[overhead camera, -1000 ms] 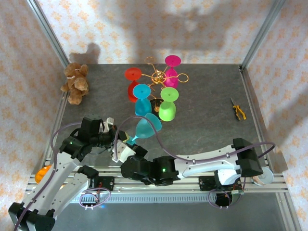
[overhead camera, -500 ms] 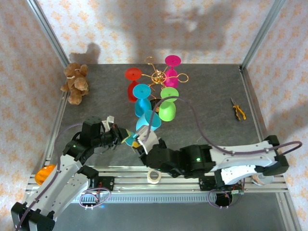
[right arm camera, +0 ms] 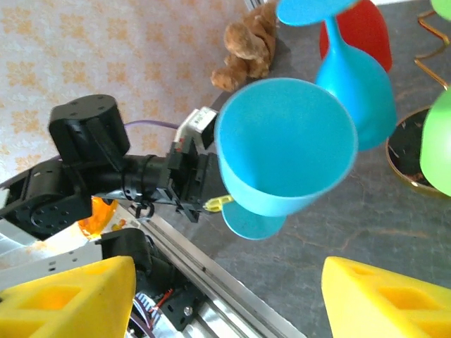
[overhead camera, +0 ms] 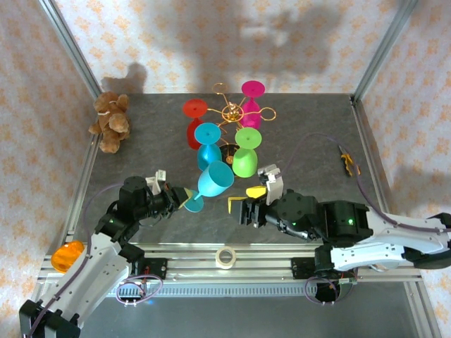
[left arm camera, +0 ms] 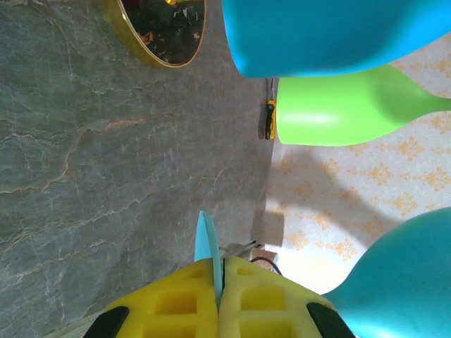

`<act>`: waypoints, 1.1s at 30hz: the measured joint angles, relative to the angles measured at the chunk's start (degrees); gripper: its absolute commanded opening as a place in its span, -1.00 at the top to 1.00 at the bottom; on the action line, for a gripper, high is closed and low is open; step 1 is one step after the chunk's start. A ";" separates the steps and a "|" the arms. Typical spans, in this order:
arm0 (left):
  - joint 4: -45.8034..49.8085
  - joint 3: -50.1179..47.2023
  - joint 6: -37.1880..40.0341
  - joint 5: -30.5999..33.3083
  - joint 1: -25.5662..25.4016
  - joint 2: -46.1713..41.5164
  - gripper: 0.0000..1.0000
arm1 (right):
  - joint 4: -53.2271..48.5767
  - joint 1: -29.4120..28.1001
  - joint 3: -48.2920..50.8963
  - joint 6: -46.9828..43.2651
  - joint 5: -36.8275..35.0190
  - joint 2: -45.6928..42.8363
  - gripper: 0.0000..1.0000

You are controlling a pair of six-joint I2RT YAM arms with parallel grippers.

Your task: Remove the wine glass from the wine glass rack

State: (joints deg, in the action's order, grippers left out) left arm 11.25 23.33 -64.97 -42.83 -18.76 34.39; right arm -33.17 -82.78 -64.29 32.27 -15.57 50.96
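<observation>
The left gripper (overhead camera: 184, 198) pinches the foot of the light blue plastic wine glass (overhead camera: 215, 179), held clear of the gold wire rack (overhead camera: 229, 113), while the right gripper (overhead camera: 246, 202) stands wide and empty; next, probably pass it to the right gripper.

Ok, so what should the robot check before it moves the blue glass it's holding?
1. Left gripper shut on the held blue glass, pinching its foot: ok.
2. Right gripper open and apart from the glass: ok.
3. Held glass off the wine glass rack: ok.
4. Gap to the hanging blue glass: cannot tell, they overlap in the top and right wrist views.
5. Held glass upright: not ok, it is tilted.
6. Bare table nearby to set it on: ok.
</observation>
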 measured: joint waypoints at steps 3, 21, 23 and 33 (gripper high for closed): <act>-2.16 -1.20 -0.74 0.07 0.00 -0.48 1.00 | 0.24 5.09 2.01 3.15 5.03 -0.76 -0.43; -13.49 -7.87 -4.66 1.38 0.00 -3.65 1.00 | 7.72 20.39 5.33 8.72 25.00 2.93 -0.47; -13.62 -8.20 -4.63 1.40 0.00 -3.98 1.00 | 8.46 21.57 5.31 8.72 26.08 3.54 -0.47; -13.75 -8.83 -4.63 1.62 0.00 -4.59 1.00 | 11.10 27.06 4.59 8.61 31.50 8.57 -0.34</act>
State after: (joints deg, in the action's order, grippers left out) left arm -2.50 14.50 -69.60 -41.21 -18.76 29.80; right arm -22.06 -55.72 -59.70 40.88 15.92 59.53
